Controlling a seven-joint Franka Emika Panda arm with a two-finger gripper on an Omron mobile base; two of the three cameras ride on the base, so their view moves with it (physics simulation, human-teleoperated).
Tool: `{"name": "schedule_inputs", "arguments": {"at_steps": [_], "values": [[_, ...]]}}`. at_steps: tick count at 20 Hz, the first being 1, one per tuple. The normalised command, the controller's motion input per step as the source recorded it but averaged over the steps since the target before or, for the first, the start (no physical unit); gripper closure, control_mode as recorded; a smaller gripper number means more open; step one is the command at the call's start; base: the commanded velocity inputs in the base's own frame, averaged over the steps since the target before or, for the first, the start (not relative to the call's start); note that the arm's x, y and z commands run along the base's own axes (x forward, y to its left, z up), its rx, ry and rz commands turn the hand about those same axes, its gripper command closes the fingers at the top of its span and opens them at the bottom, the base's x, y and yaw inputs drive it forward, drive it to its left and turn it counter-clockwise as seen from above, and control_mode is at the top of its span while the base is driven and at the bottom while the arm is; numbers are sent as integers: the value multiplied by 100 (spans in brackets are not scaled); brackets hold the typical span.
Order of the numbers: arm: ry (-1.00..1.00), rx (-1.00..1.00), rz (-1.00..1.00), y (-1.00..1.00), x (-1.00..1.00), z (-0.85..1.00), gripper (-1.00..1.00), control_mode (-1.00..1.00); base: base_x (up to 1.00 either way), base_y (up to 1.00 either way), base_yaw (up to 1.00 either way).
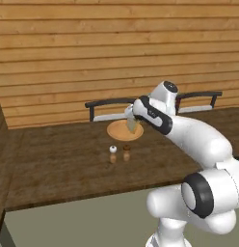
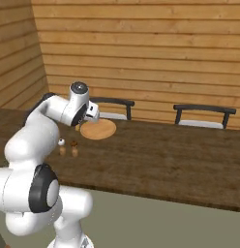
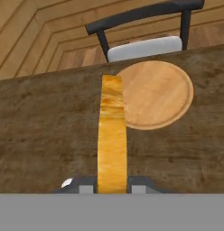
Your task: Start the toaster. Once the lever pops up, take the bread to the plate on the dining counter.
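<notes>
My gripper [image 3: 112, 186] is shut on the bread [image 3: 112, 135], a golden-tan slice seen edge-on that sticks out from between the fingertips. It hangs just over the dining counter [image 3: 46, 135], at the near-left rim of the round wood-coloured plate [image 3: 156, 94]. In the left base view the bread [image 1: 132, 124] hangs from the hand above the plate [image 1: 122, 133], at the counter's [image 1: 59, 164] far side. In the right base view the hand hovers at the left edge of the plate [image 2: 98, 129]. The toaster and the lever are out of view.
Two small shakers, one white-capped [image 1: 112, 150] and one brown [image 1: 126, 148], stand on the counter just in front of the plate. Two dark chairs [image 1: 109, 108] [image 1: 198, 99] stand behind the counter, against a wood-plank wall. The counter [image 2: 165, 160] runs on bare to the right.
</notes>
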Motion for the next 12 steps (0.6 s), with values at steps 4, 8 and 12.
{"name": "schedule_inputs", "arguments": {"at_steps": [4, 8, 12], "values": [[4, 0, 0, 23, 71, -24, 100, -100, 0, 0, 0], [1, 0, 0, 15, 62, -23, 100, -100, 0, 0, 0], [0, 0, 0, 3, 54, -22, 100, -100, 0, 0, 0]]}}
